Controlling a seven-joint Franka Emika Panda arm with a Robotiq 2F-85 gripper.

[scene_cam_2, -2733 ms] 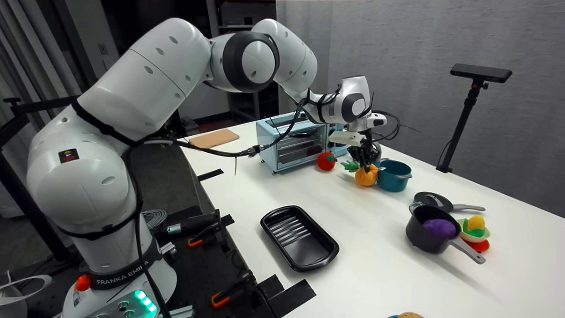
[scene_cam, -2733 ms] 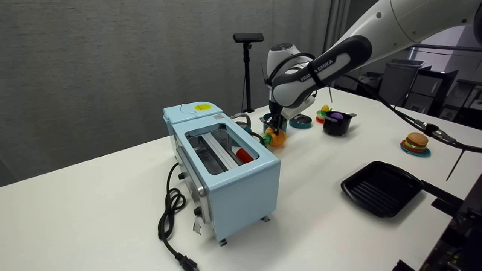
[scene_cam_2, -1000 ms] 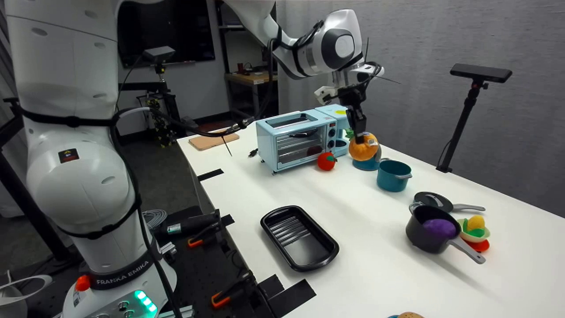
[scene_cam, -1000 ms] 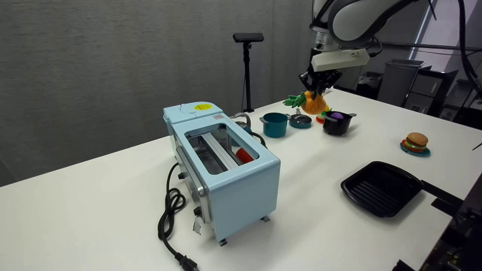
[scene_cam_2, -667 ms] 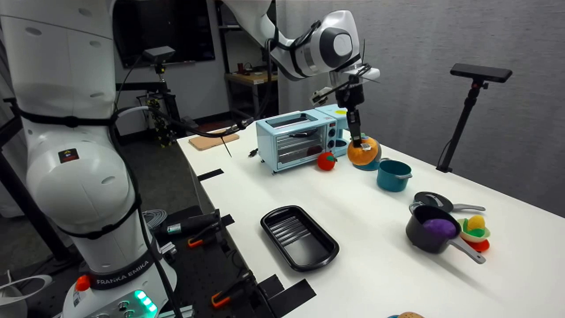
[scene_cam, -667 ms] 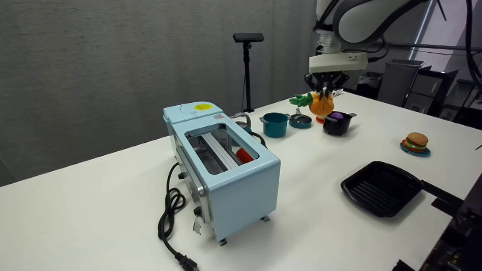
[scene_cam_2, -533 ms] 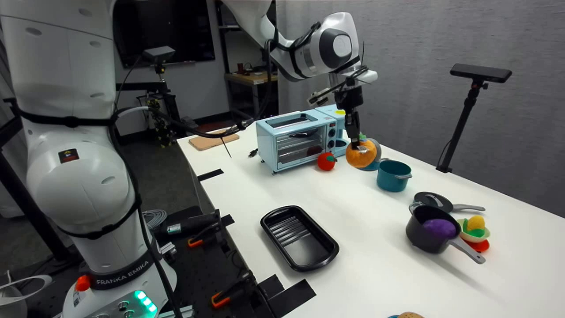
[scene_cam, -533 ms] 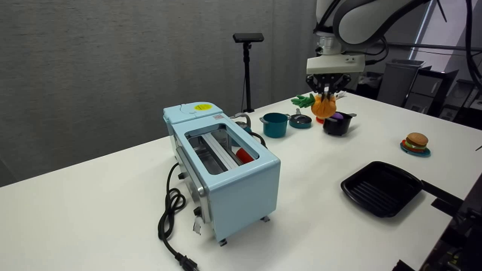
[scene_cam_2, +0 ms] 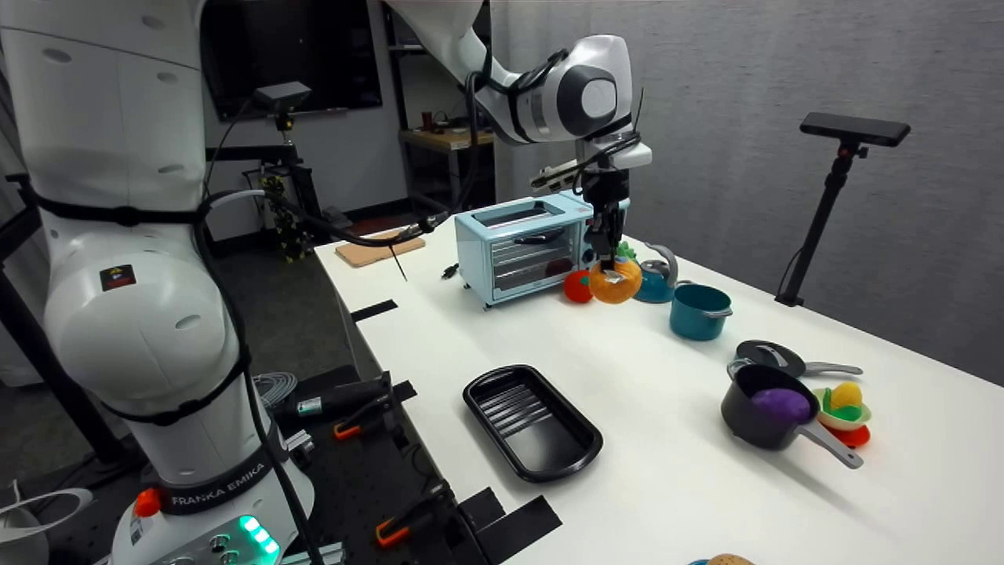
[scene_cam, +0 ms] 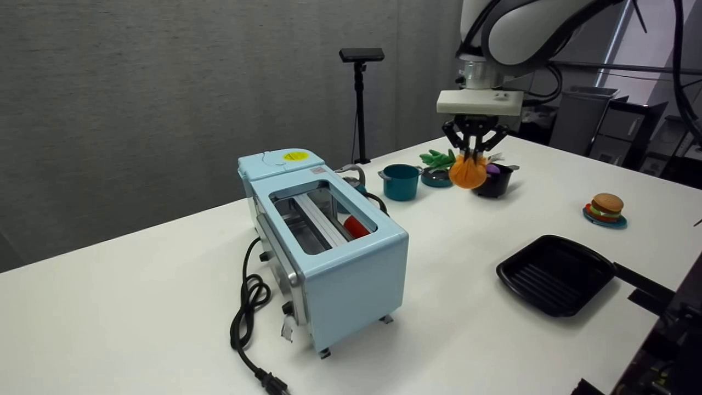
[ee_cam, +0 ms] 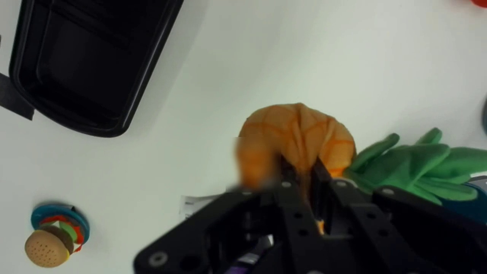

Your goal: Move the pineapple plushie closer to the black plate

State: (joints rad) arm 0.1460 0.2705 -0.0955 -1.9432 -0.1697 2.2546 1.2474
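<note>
The pineapple plushie, orange with green leaves, hangs from my gripper in both exterior views (scene_cam: 467, 175) (scene_cam_2: 616, 286) and the wrist view (ee_cam: 274, 121). My gripper (scene_cam: 471, 154) points down, its fingers shut on the plushie's pinched fabric; it also shows in an exterior view (scene_cam_2: 609, 265) and the wrist view (ee_cam: 303, 169). The plushie appears held above the white table, leaves out to one side. The black plate, with raised rim and ridged base, lies on the table in both exterior views (scene_cam: 556, 277) (scene_cam_2: 541, 428). In the wrist view the plate (ee_cam: 87, 72) is at upper left, apart from the plushie.
A light-blue toaster oven (scene_cam_2: 525, 251) stands beside a red tomato toy (scene_cam_2: 577, 287) and a kettle (scene_cam_2: 657, 279). A teal pot (scene_cam_2: 698, 314), a lidded pan (scene_cam_2: 769, 357) and a black pot (scene_cam_2: 753, 424) stand farther along. A burger toy (scene_cam: 606, 205) lies near the plate.
The plushie was gripped on the table beside the teal pot, then lifted and carried away. Over the last half second it has moved lower and slightly toward the toaster side in an exterior view.
</note>
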